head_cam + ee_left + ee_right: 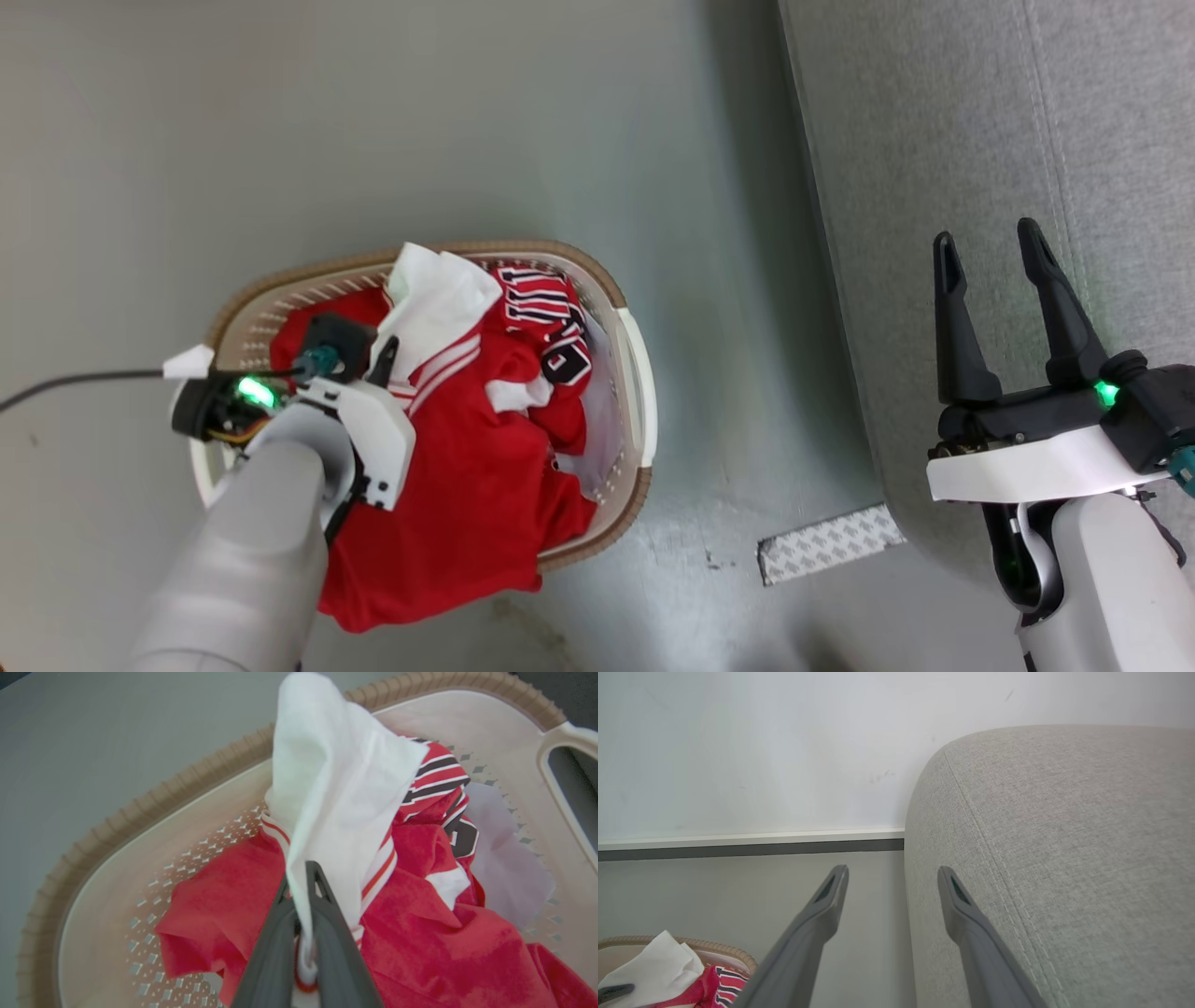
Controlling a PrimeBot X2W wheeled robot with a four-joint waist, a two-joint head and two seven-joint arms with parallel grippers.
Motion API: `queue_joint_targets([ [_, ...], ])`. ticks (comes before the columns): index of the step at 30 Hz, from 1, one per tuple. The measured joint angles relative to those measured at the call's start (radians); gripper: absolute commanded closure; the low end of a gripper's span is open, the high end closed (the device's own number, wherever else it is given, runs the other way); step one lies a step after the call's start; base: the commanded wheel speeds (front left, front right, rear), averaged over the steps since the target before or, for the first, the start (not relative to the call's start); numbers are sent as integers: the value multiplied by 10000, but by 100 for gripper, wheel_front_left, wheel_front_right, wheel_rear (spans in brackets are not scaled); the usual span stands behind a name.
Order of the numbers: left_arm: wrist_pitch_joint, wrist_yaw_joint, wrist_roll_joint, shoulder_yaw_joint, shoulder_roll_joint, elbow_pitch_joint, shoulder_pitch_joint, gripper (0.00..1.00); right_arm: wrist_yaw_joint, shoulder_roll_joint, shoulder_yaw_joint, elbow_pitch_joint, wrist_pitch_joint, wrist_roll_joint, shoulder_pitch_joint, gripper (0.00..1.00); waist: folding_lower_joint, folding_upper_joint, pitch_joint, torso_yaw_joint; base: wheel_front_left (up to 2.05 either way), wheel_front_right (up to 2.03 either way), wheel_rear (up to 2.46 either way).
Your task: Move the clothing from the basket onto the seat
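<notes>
The cream basket [638,373] with a brown rim sits on the floor, full of red clothing [467,467] that spills over its near edge. My left gripper [383,355] is inside the basket, shut on the jersey's white panel [336,788], which stands up in a peak above the fingers [327,933]. Striped trim and black-white lettering [551,327] show beside it. The grey seat [980,140] lies to the right. My right gripper [990,252] hangs open over the seat's edge, holding nothing; its fingers [822,914] straddle the sofa's rounded edge [1041,835].
Grey floor [373,121] surrounds the basket. A patterned white strip [826,543] lies on the floor by the sofa's corner. A black cable [75,381] runs left from my left wrist. A white wall and skirting [752,840] stand beyond the sofa.
</notes>
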Motion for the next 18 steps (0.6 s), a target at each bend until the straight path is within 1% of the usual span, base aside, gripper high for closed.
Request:
queue_joint_targets([
  [4, -54, -15, -654, -75, -98, -148, 337, 100, 0, 6, 109, 84, 2, 48, -11, 0, 0, 0, -346, 122, 0, 0, 0],
  [6, -63, -15, -1168, -69, -115, -619, 639, 100, 0, 6, 130, 165, 2, 100, -10, 0, 0, 0, -588, 188, 0, 0, 0],
  [10, -73, -15, -2391, -117, -25, -2121, 1482, 100, 0, 10, 138, 380, 0, 98, 76, 0, -1, 0, -1206, 361, 0, 0, 0],
  [11, -73, -15, -3003, -236, 109, -2913, 2000, 100, 0, 8, 109, 510, 0, 82, 181, 0, -1, 0, -1561, 462, 0, 0, 0],
  [14, -71, -15, -3733, -431, 403, -4077, 2702, 100, 0, 13, 42, 683, 0, -4, 375, 0, -2, 0, -2146, 635, 0, 0, 0],
  [18, -73, -15, -4357, -598, 715, -5409, 3530, 100, 0, 12, -33, 932, 0, -82, 731, 0, -2, 0, -2981, 902, 0, 0, 0],
])
